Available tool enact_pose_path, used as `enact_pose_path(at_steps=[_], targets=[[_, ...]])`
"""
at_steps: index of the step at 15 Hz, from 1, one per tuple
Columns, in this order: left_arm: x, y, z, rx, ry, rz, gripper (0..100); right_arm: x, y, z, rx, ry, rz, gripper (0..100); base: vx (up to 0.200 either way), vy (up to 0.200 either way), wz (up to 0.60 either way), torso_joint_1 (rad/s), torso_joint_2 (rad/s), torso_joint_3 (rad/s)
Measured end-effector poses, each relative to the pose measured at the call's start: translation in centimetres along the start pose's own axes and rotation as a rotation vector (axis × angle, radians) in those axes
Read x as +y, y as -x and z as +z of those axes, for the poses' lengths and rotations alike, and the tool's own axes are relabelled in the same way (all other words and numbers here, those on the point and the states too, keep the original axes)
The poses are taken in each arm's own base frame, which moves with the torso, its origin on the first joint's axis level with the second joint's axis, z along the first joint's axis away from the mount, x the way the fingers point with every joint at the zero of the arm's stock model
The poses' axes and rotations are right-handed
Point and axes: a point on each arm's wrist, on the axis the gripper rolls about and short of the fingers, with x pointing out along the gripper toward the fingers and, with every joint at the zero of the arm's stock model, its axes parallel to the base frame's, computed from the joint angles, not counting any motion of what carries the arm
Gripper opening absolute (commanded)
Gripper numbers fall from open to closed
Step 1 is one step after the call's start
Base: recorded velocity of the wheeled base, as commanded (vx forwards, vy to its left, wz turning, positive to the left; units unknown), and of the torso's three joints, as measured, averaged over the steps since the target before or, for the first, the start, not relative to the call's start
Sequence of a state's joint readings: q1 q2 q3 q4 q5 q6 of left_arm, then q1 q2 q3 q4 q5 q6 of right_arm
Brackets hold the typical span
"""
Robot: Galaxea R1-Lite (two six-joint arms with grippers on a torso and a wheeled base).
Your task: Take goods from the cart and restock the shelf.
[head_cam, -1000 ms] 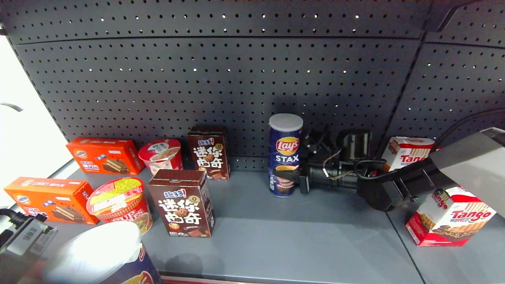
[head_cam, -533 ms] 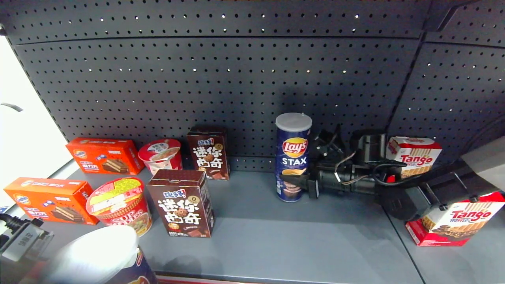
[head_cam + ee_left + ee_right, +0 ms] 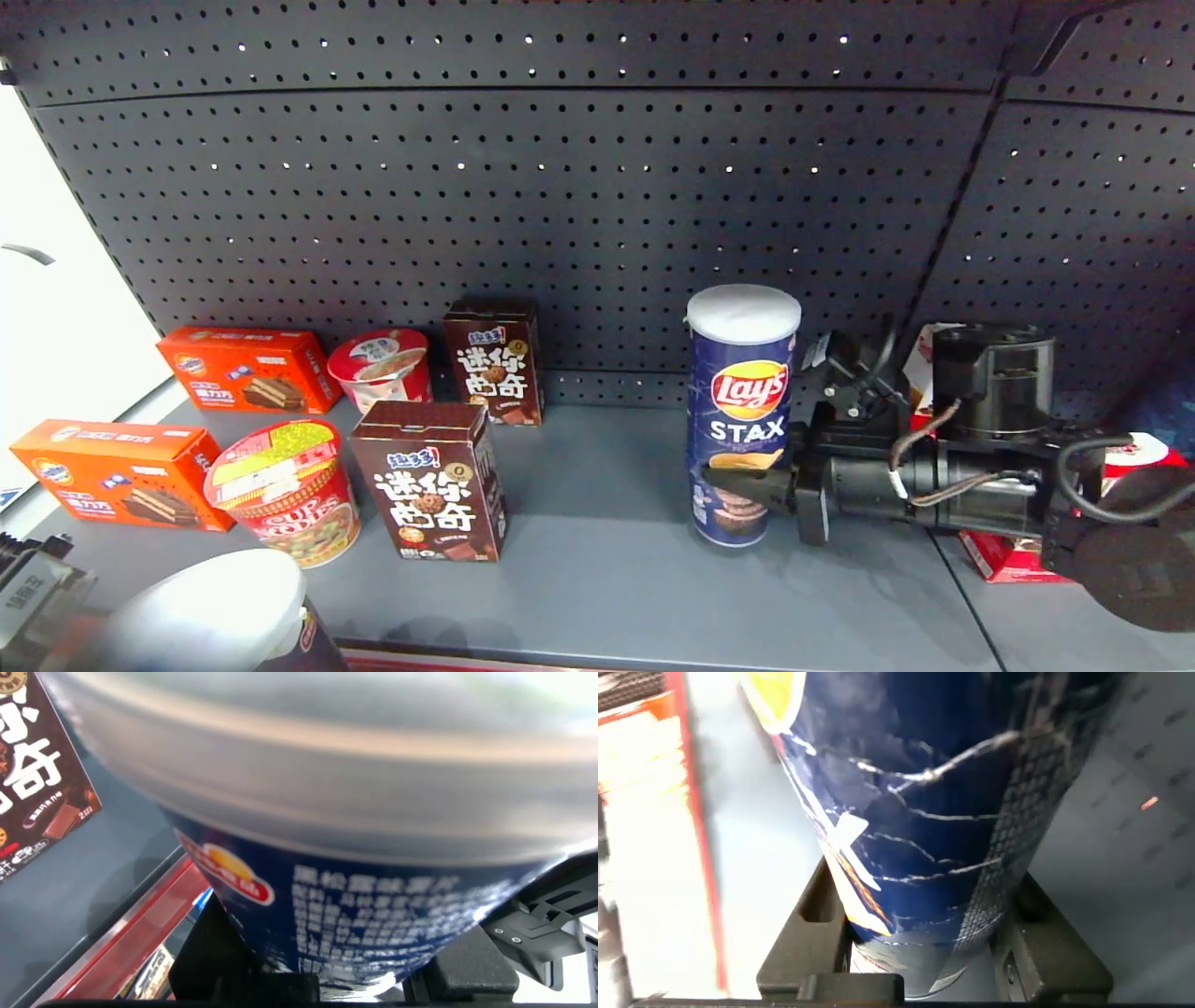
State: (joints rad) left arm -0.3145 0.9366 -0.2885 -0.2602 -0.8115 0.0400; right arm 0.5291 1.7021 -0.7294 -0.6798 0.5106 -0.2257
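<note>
Partly — box hidden behind right end effector gripping can; nearer can cropped.

Right gripper: black, flat tapered fingers.
Right wrist: black cylinder, upright drum housing (pale and dark cables loop over it).
Left gripper: black, blocky fingers.

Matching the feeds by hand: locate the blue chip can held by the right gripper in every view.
Head view: blue chip can stands upright right of centre, right gripper clamped low on it.
Right wrist view: the can fills the middle, gripped on both sides.
Left wrist view: the can here is a second can, in the left gripper.
Shared landmark: the red shelf edge.
</note>
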Motion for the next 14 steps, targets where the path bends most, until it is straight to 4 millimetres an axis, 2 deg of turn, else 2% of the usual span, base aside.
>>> enact_pose_path(at_steps=[3, 7, 14], targets=[[0.0, 0.0, 0.0, 0.000, 0.000, 0.001, 0, 1.7, 1.6, 0.4, -0.002, 0.007, 0.012, 0, 0.000, 0.000, 0.00, 0.000, 0.00, 0.000], [0.0, 0.1, 0.0, -0.002, 0.000, 0.005, 0, 3.7, 2.3, 0.4, -0.067, 0.042, -0.015, 0, 0.000, 0.000, 0.00, 0.000, 0.00, 0.000], [0.1, 0.0, 0.0, 0.001, 0.002, 0.014, 0, 5.6, 3.6, -3.1, -0.079, -0.049, 0.004, 0, 0.000, 0.000, 0.00, 0.000, 0.00, 0.000]])
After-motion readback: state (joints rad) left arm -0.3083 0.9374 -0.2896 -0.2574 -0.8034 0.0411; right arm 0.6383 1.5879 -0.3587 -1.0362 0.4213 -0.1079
